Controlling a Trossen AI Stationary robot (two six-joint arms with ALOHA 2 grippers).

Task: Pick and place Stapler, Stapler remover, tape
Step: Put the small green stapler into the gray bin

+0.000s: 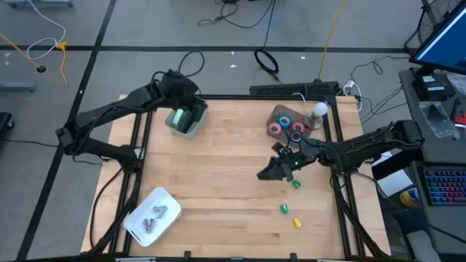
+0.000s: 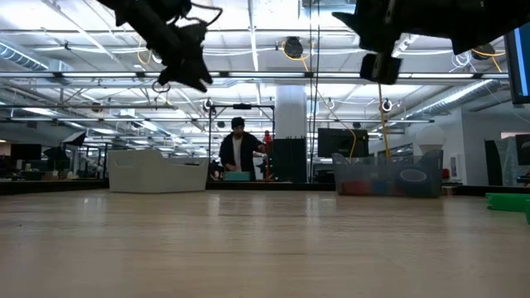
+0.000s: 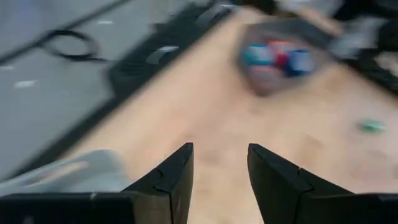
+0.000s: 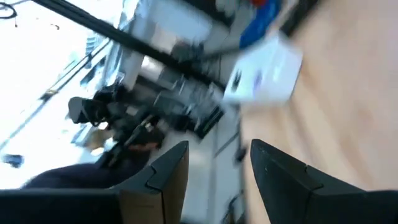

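While both arms were raised above the wooden table (image 1: 233, 182), the scene was recorded from the largest items down. The left arm was reached toward the far left corner, where the left gripper (image 1: 191, 104) hung over a clear bin (image 1: 186, 120) with a greenish item inside; in its wrist view the fingers (image 3: 177, 174) stood apart with a moderate gap and nothing between them. The right arm was stretched in from the right edge, and the right gripper (image 1: 277, 171) was held near mid-table; its fingers (image 4: 168, 171) were likewise seen parted and empty. A white tray (image 1: 153, 215) holding grey metal pieces was noted at the near left corner. The tape (image 1: 288, 125), red and blue rolls, was seen lying in a squarish grey bin at the far right of the table, just beyond the right gripper and well apart from the left one. The right arm was therefore judged the nearer for any move on the rolls; being rings, they offered no long axis. Three small pieces were noted on bare wood on the near side of the right gripper: a green piece (image 1: 296, 184) close beside it, then a second green piece (image 1: 284, 209) and a yellow piece (image 1: 297, 223). Their identity could not be told. Nothing was seen standing between the right gripper and the grey bin. A person (image 2: 238, 149) was noted in the room behind, away from the table.
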